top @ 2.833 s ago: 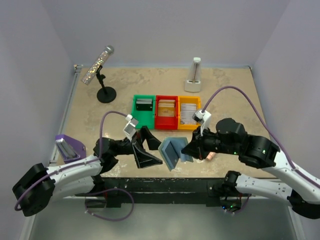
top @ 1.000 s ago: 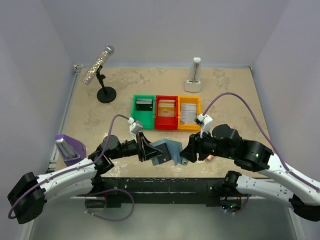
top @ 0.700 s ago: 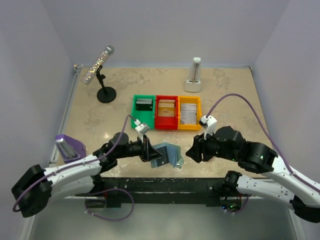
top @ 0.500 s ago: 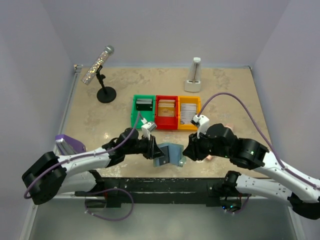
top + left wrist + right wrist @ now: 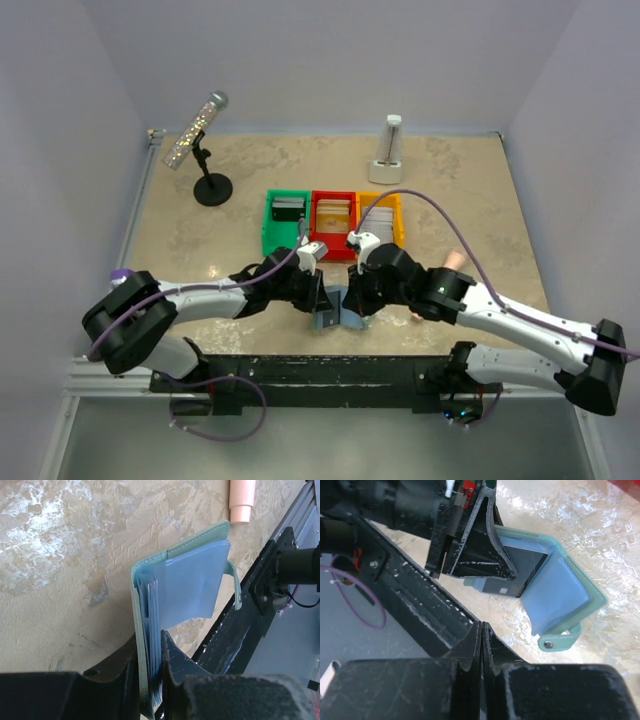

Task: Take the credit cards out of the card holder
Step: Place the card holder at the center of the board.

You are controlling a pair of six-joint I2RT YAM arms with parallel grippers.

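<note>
card holder pinched at the near table edge

close to the black rail [image 5: 250, 610] along the table's front edge, the pale blue-grey two-panel card holder [image 5: 335, 312] stands on its edge, opened in a v. its small snap tab [image 5: 235, 587] points toward the rail. the left gripper [image 5: 152, 680] is clamped on one panel and its stack of clear pockets. the right gripper [image 5: 481, 640] hovers just beside the card holder, fingers pressed together with nothing between them. a dark card [image 5: 520, 572] shows in a pocket next to the left finger. bare tan marbled table [image 5: 200, 240] lies to either side, and a pink cylinder [image 5: 242, 500] lies near on the right. behind sit the green bin [image 5: 288, 194], red bin [image 5: 333, 194] and yellow bin [image 5: 380, 195]. a glittery tube on a stand [image 5: 195, 128] and a white upright piece [image 5: 390, 155] stand by the far wall.
</note>
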